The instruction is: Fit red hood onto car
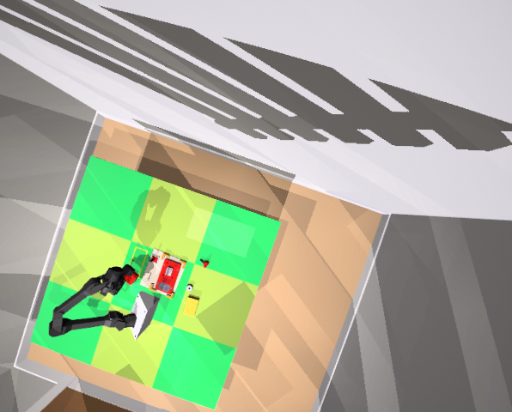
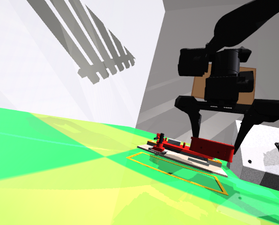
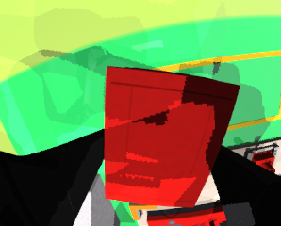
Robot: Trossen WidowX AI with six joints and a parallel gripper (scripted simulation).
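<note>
My gripper (image 1: 130, 277) (image 2: 214, 144) (image 3: 159, 141) is shut on the red hood (image 1: 131, 278) (image 2: 211, 149) (image 3: 166, 138), gripping its two long sides. It holds the hood off the table, above the near end of a yellow outlined rectangle (image 2: 158, 169) (image 3: 241, 59) (image 1: 134, 256). The car chassis (image 1: 168, 271) (image 2: 176, 146) sits in its jig (image 1: 149, 276) (image 2: 183, 161) just beyond, with the engine block in the middle. The pegs are too small to make out. The hood hangs tilted beside the chassis and clear of it.
A red clamp (image 2: 160, 143) stands at the far end of the jig. The arm's white base block (image 1: 143, 310) (image 2: 260, 150) stands close to the jig. A yellow block (image 1: 191, 305), a small white wheel (image 1: 189, 287) and a small red part (image 1: 205, 262) lie past the car.
</note>
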